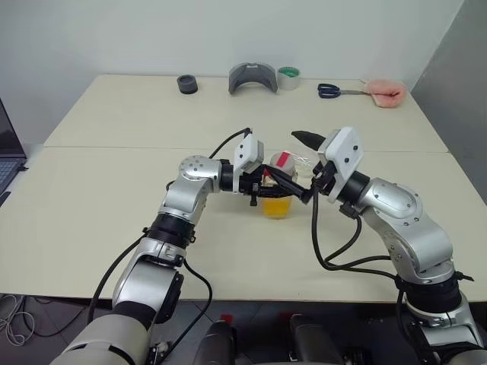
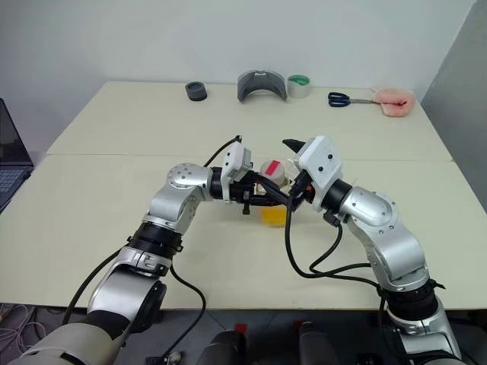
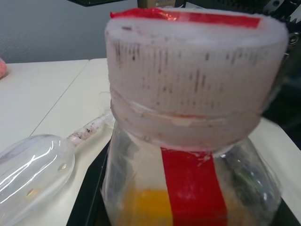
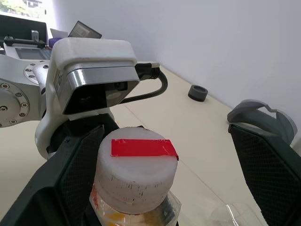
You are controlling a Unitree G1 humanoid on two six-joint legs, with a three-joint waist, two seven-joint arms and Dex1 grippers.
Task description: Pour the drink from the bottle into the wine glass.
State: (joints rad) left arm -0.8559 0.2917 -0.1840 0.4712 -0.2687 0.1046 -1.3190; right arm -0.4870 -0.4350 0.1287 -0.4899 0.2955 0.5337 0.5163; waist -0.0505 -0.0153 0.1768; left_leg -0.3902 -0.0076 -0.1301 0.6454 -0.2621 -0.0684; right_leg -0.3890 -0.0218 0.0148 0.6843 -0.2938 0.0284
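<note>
Pale walls back a wide cream table (image 1: 99, 205) made of two tops pushed together, a seam running across it. From the head views, the far edge carries a black ring (image 1: 187, 84), a grey curved piece (image 1: 253, 77), a tape roll (image 1: 289, 77), scissors (image 1: 330, 90) and a pink object (image 1: 384, 93); a laptop's corner (image 1: 7, 148) shows at the left. Mid-table, the left gripper (image 1: 283, 182) is clamped on the bottle (image 1: 277, 199), orange drink (image 1: 276, 207) in its base, while the right gripper (image 2: 291, 169) stands spread wide around the cap (image 2: 272, 169). In the left wrist view the bottle fills the foreground, red stripe under a white cap, and the glass (image 3: 33, 169) lies on its side on the table just beside it. In the right wrist view the black fingers (image 4: 70, 174) sit apart either side of the red-taped cap, not touching it.
</note>
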